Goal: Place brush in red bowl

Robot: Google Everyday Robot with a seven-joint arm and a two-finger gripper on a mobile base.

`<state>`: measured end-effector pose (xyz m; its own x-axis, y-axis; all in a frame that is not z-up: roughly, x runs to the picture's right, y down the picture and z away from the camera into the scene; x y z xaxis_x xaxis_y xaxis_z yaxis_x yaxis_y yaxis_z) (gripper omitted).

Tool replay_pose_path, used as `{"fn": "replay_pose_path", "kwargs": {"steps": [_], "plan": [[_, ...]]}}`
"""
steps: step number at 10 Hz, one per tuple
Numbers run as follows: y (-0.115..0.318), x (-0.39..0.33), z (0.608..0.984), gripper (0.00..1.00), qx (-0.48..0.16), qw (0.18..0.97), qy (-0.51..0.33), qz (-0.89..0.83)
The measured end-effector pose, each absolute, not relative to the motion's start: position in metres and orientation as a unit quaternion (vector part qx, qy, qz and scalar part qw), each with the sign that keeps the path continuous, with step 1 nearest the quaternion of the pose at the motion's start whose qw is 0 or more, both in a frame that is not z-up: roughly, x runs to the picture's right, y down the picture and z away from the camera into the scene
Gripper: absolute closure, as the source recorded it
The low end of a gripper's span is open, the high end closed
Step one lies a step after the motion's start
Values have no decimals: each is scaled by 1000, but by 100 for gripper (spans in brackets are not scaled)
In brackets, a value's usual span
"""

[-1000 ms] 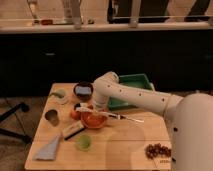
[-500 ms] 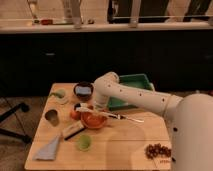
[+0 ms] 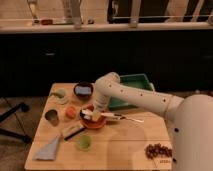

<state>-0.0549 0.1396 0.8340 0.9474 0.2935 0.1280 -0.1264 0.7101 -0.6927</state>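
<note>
Orange-red, the red bowl (image 3: 94, 122) sits mid-table (image 3: 125, 150), and the pincer (image 3: 95, 113) hangs directly over it, almost at its rim. The pale shape over the bowl's left side is the pincer's own finger. Whether the pincer grips the brush or has let go, I cannot tell. Any release needs only a straight drop.

Pale matt wooden surface (image 3: 127, 145); glossy round orange-red bowl (image 3: 95, 123); smooth white plastic-cased arm, its hand (image 3: 95, 114) over that bowl; blue cloth (image 3: 48, 149).
</note>
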Motion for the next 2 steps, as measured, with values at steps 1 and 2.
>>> {"fn": "replay_pose_path", "kwargs": {"steps": [1, 2], "plan": [[140, -56, 834, 20, -364, 917, -116, 113], [139, -57, 834, 20, -363, 917, -118, 112]]}}
